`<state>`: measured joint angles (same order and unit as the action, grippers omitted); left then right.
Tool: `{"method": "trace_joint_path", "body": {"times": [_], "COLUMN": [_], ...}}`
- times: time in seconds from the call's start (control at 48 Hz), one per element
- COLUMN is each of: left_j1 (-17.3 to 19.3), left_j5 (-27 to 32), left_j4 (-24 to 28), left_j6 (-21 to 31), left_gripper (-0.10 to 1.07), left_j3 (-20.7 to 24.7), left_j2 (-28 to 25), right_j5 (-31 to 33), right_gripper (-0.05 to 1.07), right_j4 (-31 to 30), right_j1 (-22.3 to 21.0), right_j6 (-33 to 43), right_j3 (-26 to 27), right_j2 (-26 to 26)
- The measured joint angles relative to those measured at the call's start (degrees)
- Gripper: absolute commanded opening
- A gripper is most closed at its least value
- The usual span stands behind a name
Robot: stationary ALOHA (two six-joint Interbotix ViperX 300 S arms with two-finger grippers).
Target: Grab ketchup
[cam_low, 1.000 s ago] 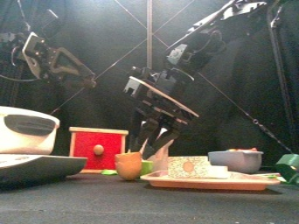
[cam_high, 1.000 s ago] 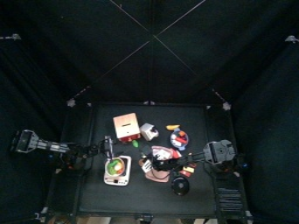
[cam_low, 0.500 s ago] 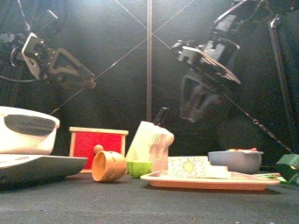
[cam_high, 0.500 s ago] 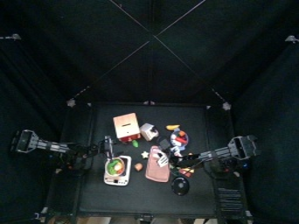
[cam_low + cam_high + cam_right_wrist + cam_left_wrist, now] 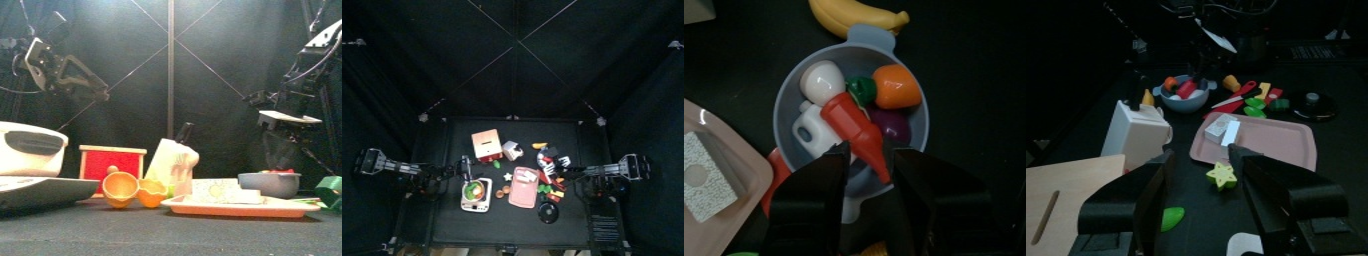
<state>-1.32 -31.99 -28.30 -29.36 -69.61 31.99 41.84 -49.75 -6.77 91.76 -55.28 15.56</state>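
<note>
Ketchup [image 5: 855,130]: I read it as the long red piece lying slantwise in the grey bowl [image 5: 788,110], though the shape alone doesn't settle that. Your right claw [image 5: 871,160] hangs directly over the bowl with its jaws apart. The near end of the red piece sits in the gap between them, and you can't tell from the wrist view whether either jaw touches it. Past the jaw tips in the same bowl are a white egg [image 5: 822,78], touching the far end of the red piece, and an orange round piece [image 5: 895,85] just beside it. A purple piece [image 5: 887,125] is tucked against the red one, closer to the claw. A banana [image 5: 858,14] lies outside the bowl's far rim. To one side of the claw is a corner of the pink tray [image 5: 714,140], carrying a pale block [image 5: 700,175]. The left claw [image 5: 1209,172] is well away from the bowl, jaws spread and holding nothing. A yellow star [image 5: 1223,175] sits on the table between them, with the white carton [image 5: 1140,130] off to one side.
</note>
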Motion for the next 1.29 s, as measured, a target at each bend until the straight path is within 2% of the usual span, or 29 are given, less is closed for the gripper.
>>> {"method": "trace_joint_path", "body": {"times": [0.083,0.167,0.333,0.438,0.625,0.729,0.917,1.083,1.292], "left_j1": [0.1,0.2,0.2,0.2,0.3,0.3,0.3,0.3,0.2], "left_j5": [0.0,0.0,0.0,0.0,0.0,0.0,0.0,0.0,0.1], "left_j4": [0.0,0.0,0.0,0.0,0.0,0.0,0.0,0.0,0.2], "left_j6": [0.0,0.0,0.0,0.0,0.0,0.0,0.0,0.1,-0.4], "left_gripper": [0.86,0.86,0.86,0.86,0.86,0.86,0.86,0.86,0.86], "left_j3": [-0.2,-0.2,-0.2,-0.2,-0.2,-0.2,-0.2,-0.2,-0.2], "left_j2": [0.0,0.0,0.0,0.0,0.0,0.0,0.0,0.0,0.0], "right_j5": [-1.7,-2.7,-2.7,-2.7,-3.3,-5.1,-5.4,-2.5,0.8], "right_gripper": [0.73,0.74,0.83,0.89,0.89,0.85,0.65,0.63,0.63], "right_j4": [-0.4,-0.3,4.8,5.3,4.6,3.8,3.9,4.8,4.9], "right_j1": [0.0,0.1,-0.2,-0.4,-2.3,-2.6,-2.7,-1.7,3.0], "right_j6": [-0.3,-4.0,-11.1,-11.3,-11.3,-11.3,-11.4,-11.4,-11.4], "right_j3": [-0.3,-0.3,0.4,0.4,0.4,0.5,1.1,2.5,4.7], "right_j2": [-0.1,-0.2,-0.3,-0.4,-2.2,-4.0,-4.7,-2.2,1.8]}}
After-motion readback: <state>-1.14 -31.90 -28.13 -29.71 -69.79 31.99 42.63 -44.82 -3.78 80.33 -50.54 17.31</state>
